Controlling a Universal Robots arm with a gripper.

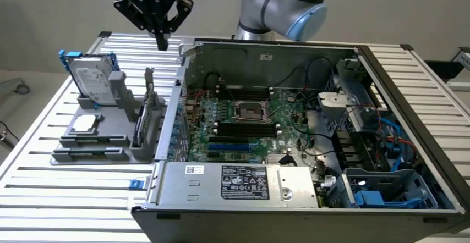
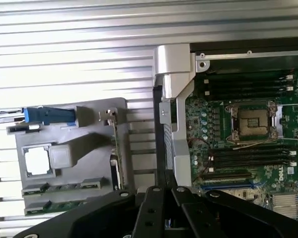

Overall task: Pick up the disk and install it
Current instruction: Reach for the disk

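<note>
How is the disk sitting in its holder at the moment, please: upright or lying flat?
Upright: the disk stands on its edge in the grey holder, with its labelled face vertical.

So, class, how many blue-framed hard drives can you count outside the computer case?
1. The disk stands upright on edge in the grey holder, to the exterior view's left of the open computer case. Others may be hidden inside the case's bays.

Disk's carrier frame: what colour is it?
Blue frame around the disk; exterior view shows it best.
</note>
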